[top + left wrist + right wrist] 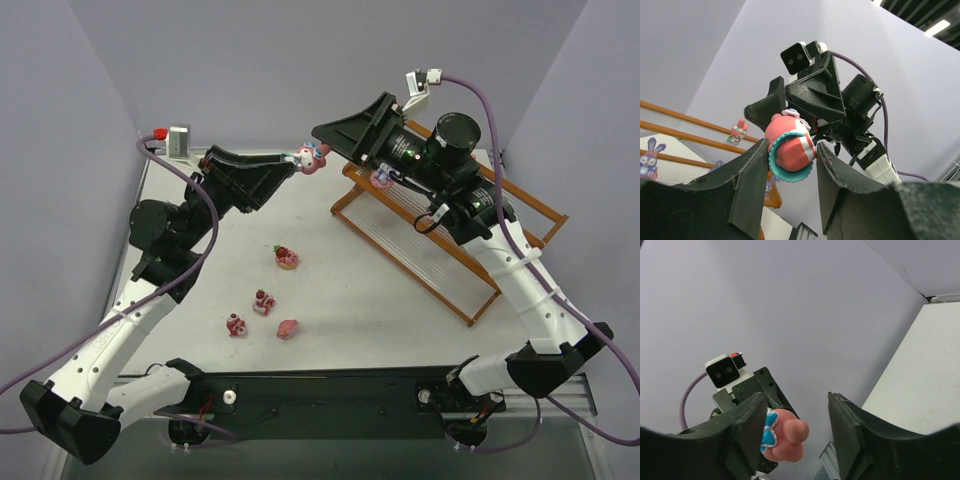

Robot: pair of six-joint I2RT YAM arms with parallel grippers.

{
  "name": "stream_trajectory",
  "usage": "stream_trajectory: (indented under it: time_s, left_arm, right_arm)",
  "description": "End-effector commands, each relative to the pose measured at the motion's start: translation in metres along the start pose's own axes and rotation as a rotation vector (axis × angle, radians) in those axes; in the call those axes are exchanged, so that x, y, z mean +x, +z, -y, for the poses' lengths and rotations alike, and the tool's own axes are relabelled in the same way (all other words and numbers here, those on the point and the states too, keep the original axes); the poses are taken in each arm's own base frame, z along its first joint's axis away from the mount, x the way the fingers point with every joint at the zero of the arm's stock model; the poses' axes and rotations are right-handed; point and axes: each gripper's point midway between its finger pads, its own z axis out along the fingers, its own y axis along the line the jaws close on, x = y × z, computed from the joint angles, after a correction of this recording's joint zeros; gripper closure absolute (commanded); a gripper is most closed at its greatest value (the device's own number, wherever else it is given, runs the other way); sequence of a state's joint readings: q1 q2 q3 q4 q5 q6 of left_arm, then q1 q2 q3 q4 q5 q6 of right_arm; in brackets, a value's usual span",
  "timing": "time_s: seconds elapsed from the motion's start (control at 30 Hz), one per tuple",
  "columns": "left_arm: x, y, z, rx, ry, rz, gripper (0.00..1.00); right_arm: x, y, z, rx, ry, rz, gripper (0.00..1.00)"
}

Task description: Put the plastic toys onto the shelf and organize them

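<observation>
My left gripper is raised in the air and shut on a pink toy with a teal frilled collar. My right gripper is open, and the toy's pink head with a blue bow sits between its jaws, against the left finger. The orange-brown shelf stands at the right. One toy sits at its left end. The left wrist view shows a red-pink bunny and a blue-purple bunny on the rails. Several toys lie on the table, among them one mid-table.
Three more toys lie close together on the white table in front of the left arm. Grey walls close in the back and sides. The right arm stretches over the shelf.
</observation>
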State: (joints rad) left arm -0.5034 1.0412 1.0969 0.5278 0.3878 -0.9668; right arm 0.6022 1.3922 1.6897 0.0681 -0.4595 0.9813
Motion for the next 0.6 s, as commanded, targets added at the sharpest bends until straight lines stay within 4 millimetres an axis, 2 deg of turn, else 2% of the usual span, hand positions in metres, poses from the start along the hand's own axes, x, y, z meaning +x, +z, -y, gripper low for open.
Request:
stream_trajectory:
  time_s: [0.0,0.17,0.57]
  left_arm:
    - [-0.032,-0.005,0.041,0.122,0.075,0.131,1.0]
    - [-0.032,-0.009,0.035,0.112,0.083,0.162,1.0]
    - [-0.038,-0.01,0.037,0.13,0.097,0.215,1.0]
  right_arm:
    - [-0.02,-0.019,-0.051,-0.161,0.009,0.085,0.55]
    - [-0.017,-0.02,-0.052,-0.167,0.018,0.081,0.6]
    - [-0.005,-0.006,-0.043,-0.155,0.039,0.027,0.58]
